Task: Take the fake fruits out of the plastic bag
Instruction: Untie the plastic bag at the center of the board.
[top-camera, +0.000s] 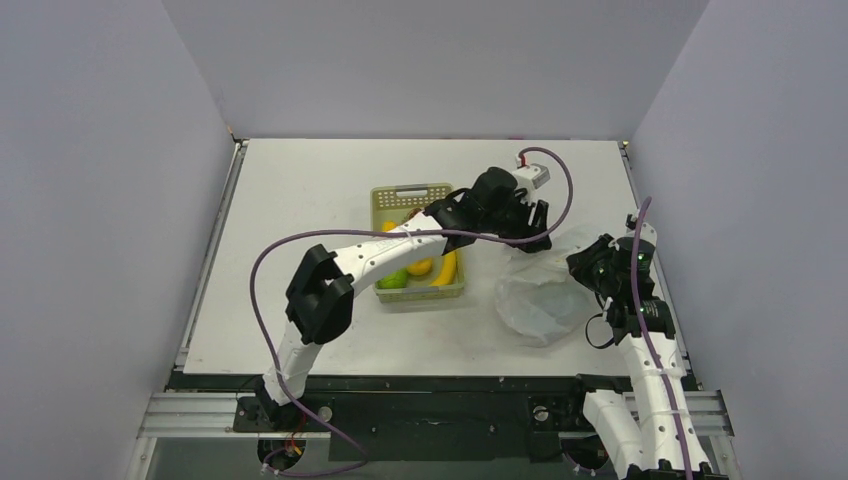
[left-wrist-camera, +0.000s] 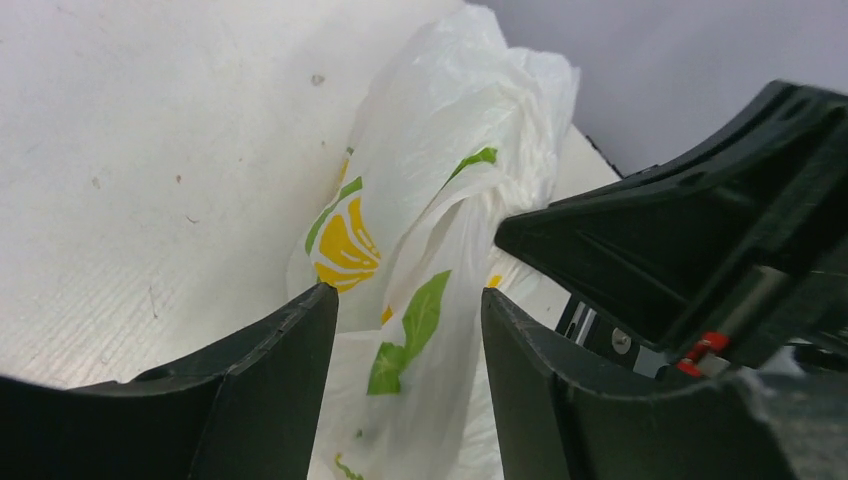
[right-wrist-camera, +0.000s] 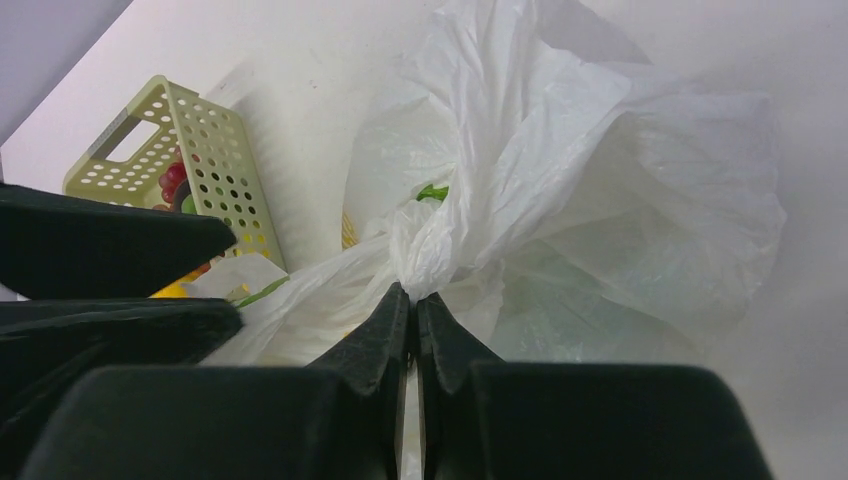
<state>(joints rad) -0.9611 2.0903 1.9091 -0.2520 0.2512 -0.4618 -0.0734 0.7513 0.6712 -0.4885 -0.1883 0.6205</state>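
Right claw (right-wrist-camera: 412, 295): mine, pressed together, pinching a fold of the plastic bag (right-wrist-camera: 600, 180).
Left claw (left-wrist-camera: 410, 300): mine, spread, with a bag fold standing ungripped between its fingers.
Bag's place: on the desk (top-camera: 300, 200), just right of the basket (top-camera: 420, 192).
Fake fruits (top-camera: 440, 268): some lay in the basket; I could not see any inside the bag.
Risk: the thin film might tear or slip under my pull, and closing my left claw there could pinch the mouth shut.

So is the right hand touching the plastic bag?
Touching. The right wrist view shows the right hand pinched shut on a gathered fold of the plastic bag.
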